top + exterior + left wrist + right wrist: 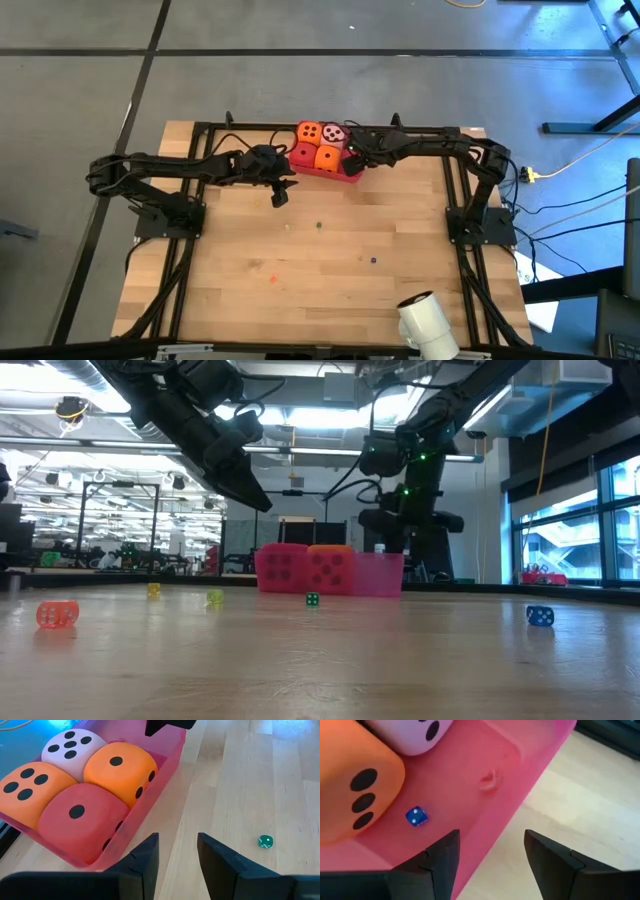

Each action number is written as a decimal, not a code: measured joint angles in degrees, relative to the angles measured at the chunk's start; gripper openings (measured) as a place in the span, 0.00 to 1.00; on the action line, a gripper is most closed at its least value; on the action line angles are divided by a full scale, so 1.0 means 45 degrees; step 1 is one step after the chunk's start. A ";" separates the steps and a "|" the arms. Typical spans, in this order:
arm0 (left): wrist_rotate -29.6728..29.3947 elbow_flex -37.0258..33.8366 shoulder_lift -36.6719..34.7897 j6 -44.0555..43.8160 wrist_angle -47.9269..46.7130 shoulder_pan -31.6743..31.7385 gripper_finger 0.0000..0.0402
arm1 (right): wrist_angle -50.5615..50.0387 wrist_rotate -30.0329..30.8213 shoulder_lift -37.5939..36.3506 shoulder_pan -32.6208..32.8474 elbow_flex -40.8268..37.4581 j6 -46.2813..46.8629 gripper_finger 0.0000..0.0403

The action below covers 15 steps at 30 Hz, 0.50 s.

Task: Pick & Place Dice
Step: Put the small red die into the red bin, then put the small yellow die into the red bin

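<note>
Four dice sit packed in the pink-red tray (350, 174) at the table's far middle: an orange one (310, 132), a pale pink one (334, 132), a red one (303, 155) and a second orange one (327, 157). My left gripper (177, 855) hovers open over the bare wood just near of the tray's left part, with nothing between its fingers. My right gripper (492, 852) stands open over the tray's right end, one finger above the tray floor and the other above the wood outside the tray wall (530, 785). A tiny blue die (416, 816) lies on the tray floor beside the orange die (350, 785).
Tiny dice lie scattered on the wood: a green one (265, 841), a blue one (540, 616), an orange-red one (57, 614) and yellow ones (153, 590). A white cylinder (425, 320) stands at the near right edge. The dark arm frames (165, 215) flank the table.
</note>
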 joint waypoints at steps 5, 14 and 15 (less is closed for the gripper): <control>-0.0005 0.0000 0.0000 0.0000 0.0000 0.0001 0.32 | 0.0190 -0.0003 0.0000 0.0002 -0.0001 -0.0421 0.55; -0.0015 0.0000 0.0000 0.0074 -0.0042 -0.0003 0.32 | 0.0095 -0.0247 -0.0322 0.0229 0.0261 -0.2261 0.55; -0.0015 0.0000 0.0000 0.0133 -0.0143 0.0001 0.32 | -0.0004 -0.0183 -0.0416 0.0285 0.0388 -0.2405 0.55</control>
